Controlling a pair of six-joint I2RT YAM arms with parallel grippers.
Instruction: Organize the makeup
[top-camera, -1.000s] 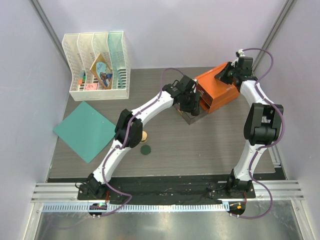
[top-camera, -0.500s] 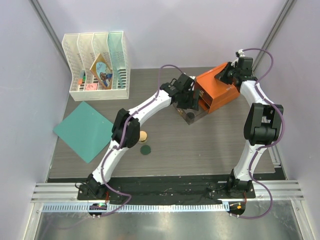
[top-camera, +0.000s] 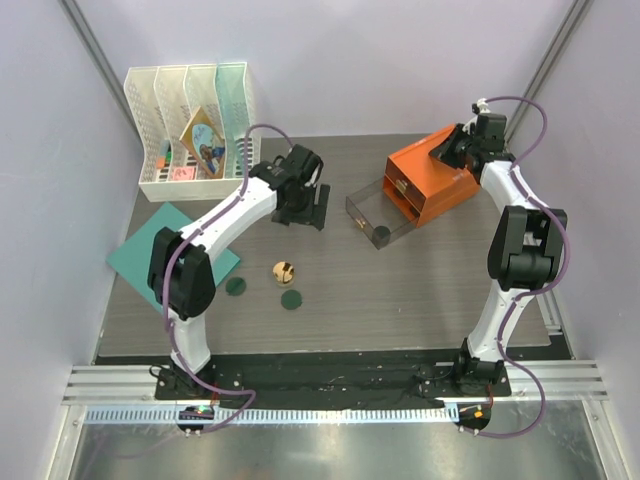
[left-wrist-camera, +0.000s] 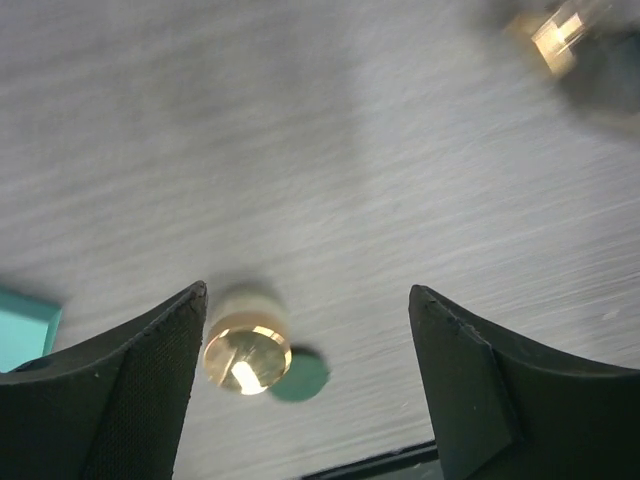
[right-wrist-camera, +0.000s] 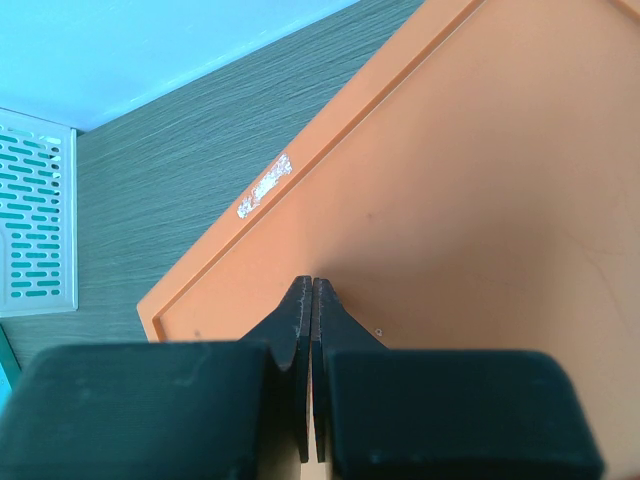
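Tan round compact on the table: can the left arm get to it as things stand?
Probably yes. The left arm's fingers stand open above the table, the tan round compact lies uncovered close by, and only a dark-green disc sits beside it.

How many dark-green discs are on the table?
2. One disc lies just in front of the tan compact; the other disc sits left of it, beside the teal sheet. The left arm may hide more.

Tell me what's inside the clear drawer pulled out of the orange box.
One small dark round item sits near the front corner of the clear drawer. The drawer's back end is hidden under the orange box, so anything there cannot be seen.
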